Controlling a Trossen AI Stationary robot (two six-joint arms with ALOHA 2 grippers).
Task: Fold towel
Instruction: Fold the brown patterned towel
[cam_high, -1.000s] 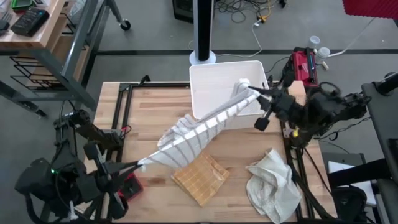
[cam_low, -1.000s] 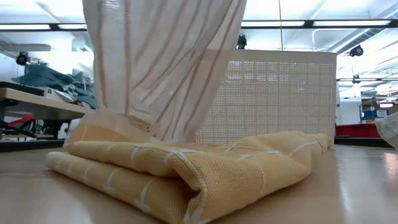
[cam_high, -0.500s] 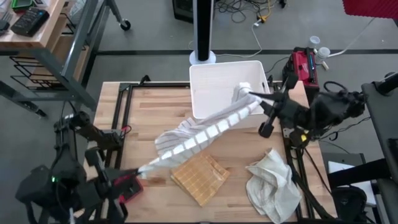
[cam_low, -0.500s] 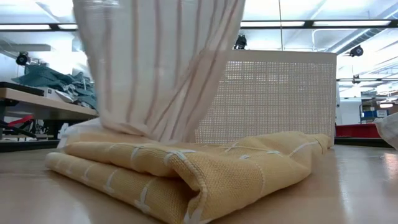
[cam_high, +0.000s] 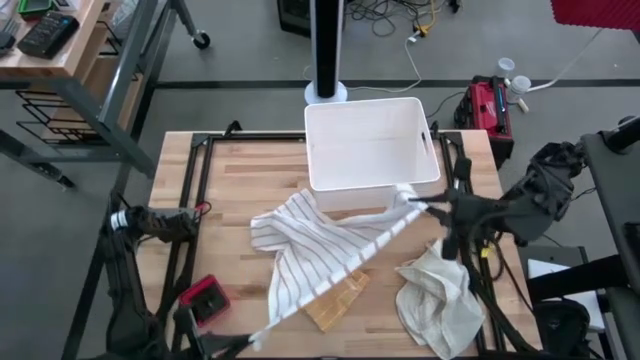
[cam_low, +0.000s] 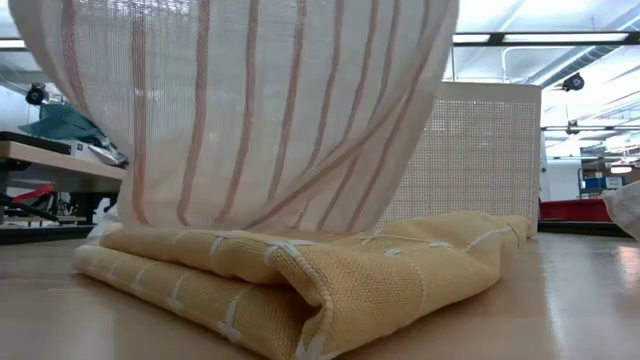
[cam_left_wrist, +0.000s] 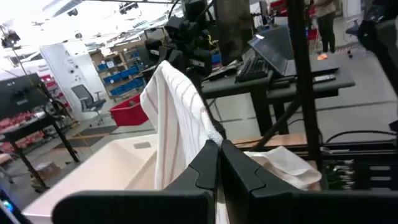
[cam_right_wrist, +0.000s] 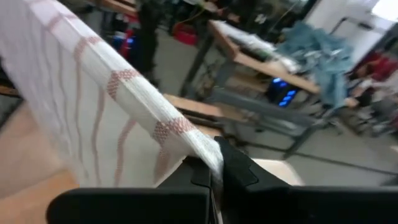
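A white towel with thin red stripes is stretched slantwise over the table between my two grippers. My left gripper is shut on it at the near left edge. My right gripper is shut on it in front of the white bin. From the taut upper edge the cloth hangs like a curtain. Its lower part lies on the table and on a folded tan towel. My left gripper pinches a corner of the striped towel between its two fingers, which point about level, toward the table's far right. The cloth runs taut away from them. My right gripper pinches the opposite corner of the same edge between its two fingers, pointing slightly downward toward the left arm. The edge is drawn taut and the rest hangs below it.
A white bin stands at the far middle; its perforated wall shows behind the cloth. A crumpled cream towel lies near right. A small red device lies near left. The tan towel sits under the hanging cloth.
My left gripper has gone down and toward the near edge. My right gripper has come off the bin toward the near edge and turned. The striped towel, bunched before, has spread out wide; its held edge stays taut and its lower part has settled on the table.
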